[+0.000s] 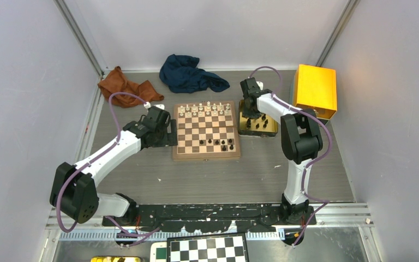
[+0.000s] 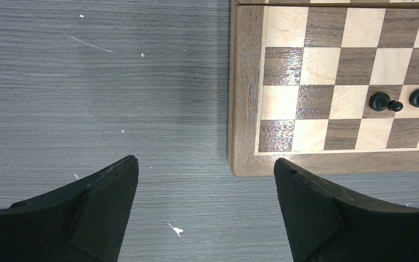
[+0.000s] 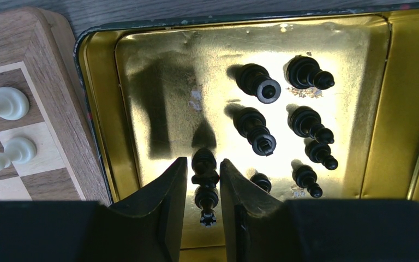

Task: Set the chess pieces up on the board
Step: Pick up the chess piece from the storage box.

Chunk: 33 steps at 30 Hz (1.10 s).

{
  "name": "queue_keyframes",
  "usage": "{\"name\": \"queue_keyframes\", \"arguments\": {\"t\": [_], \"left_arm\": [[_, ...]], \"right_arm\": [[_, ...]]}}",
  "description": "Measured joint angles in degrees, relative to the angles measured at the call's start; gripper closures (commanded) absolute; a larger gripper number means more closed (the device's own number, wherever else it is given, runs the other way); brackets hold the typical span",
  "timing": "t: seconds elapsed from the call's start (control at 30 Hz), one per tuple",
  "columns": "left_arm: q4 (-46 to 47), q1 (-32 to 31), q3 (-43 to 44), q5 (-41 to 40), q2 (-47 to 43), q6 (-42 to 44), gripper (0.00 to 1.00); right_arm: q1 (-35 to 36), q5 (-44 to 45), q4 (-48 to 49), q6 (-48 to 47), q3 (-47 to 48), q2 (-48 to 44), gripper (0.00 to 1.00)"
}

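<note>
Grey table (image 1: 142, 174): black pieces (image 3: 256, 128) are kept in tin (image 3: 398, 109) right of board (image 1: 206, 130). One is straddled by right gripper (image 3: 204, 161), clamping unconfirmed; left gripper (image 2: 205, 161) is spread, empty. Judged light, slick: waist grip advised.

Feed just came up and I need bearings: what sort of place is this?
Probably a lab robot cell: plain walls box in a grey table, a mounting rail lines its near edge, the board sits staged.

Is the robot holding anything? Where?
Right gripper straddles a black chess piece at its neck, in the tin; a real grip cannot be told. Left gripper holds nothing.
</note>
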Motion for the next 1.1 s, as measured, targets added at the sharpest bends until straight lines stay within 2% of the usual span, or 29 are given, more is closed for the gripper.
{"name": "queue_keyframes", "arguments": {"t": [0.23,0.37,0.53,0.7,1.1], "left_arm": [[0.00,0.00,0.00,0.00,0.00,0.00,0.06],[0.00,0.00,0.00,0.02,0.00,0.00,0.05],[0.00,0.00,0.00,0.02,0.00,-0.02,0.05],[0.02,0.00,0.00,0.02,-0.02,-0.02,0.05],[0.02,0.00,0.00,0.02,-0.04,-0.02,0.05]], "right_arm": [[0.00,-0.15,-0.02,0.02,-0.37,0.00,0.69],[0.00,-0.17,-0.09,0.02,-0.72,0.00,0.73],[0.00,-0.17,-0.07,0.04,-0.72,0.00,0.90],[0.00,-0.15,-0.07,0.04,-0.72,0.00,0.98],[0.00,0.09,-1.18,-0.07,-0.72,-0.85,0.99]]}}
